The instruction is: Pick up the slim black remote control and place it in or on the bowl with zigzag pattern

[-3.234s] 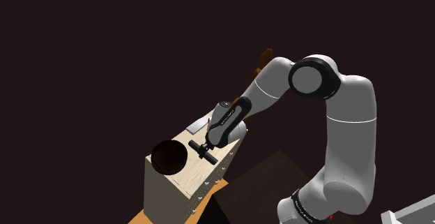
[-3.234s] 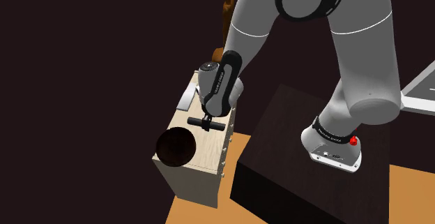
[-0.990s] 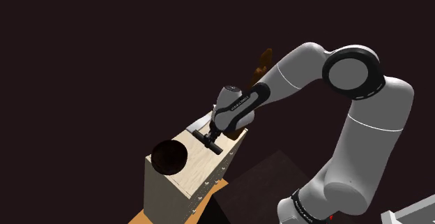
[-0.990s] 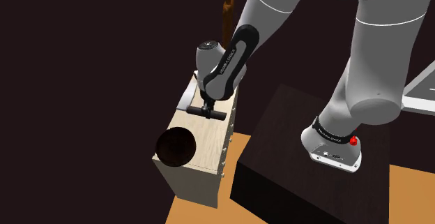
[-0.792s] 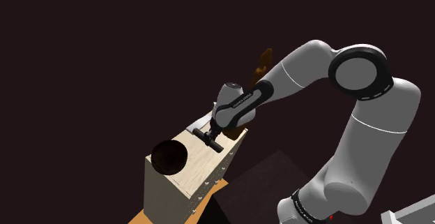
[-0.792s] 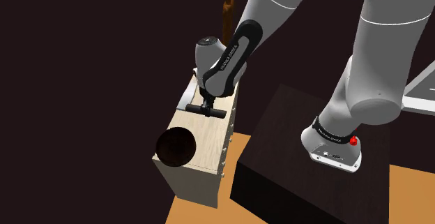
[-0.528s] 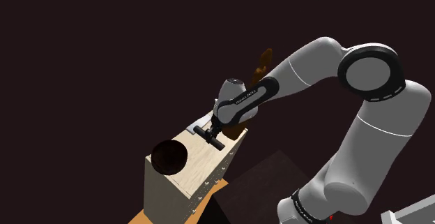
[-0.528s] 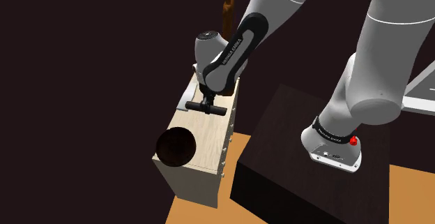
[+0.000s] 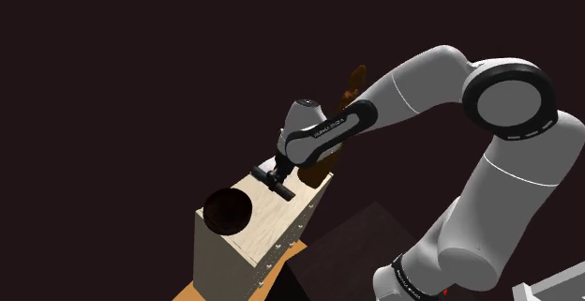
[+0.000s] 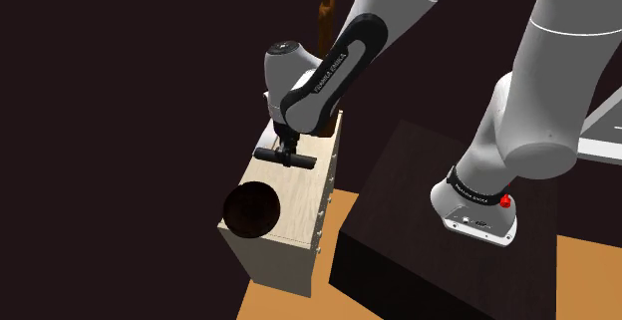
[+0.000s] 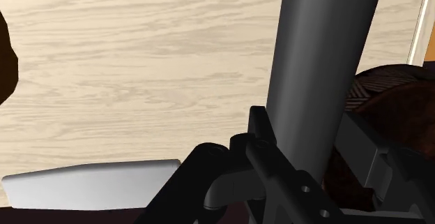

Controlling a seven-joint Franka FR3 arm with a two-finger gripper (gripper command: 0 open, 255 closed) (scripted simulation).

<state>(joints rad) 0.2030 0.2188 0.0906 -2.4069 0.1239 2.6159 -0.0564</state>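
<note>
The remote [image 10: 305, 161] was held crosswise in the gripper [image 10: 285, 155], whose fingers [image 11: 202, 177] were closed on it. It was held over the end of the pale wooden worktop [image 10: 297, 206] that lay higher in the second exterior view. The dark brown bowl [image 10: 250, 208] was set at the other end, apart from the remote. In the wrist view a flat white object [image 11: 90, 185] was seen lying on the wood beside the gripper.

Bare cabinet top [image 9: 272, 218] free between dark bowl [image 9: 227, 211] and pincer [image 9: 274, 181] clasping remote [image 9: 288, 193]. Flat grey slab [image 11: 90, 184] close beside pincer.
</note>
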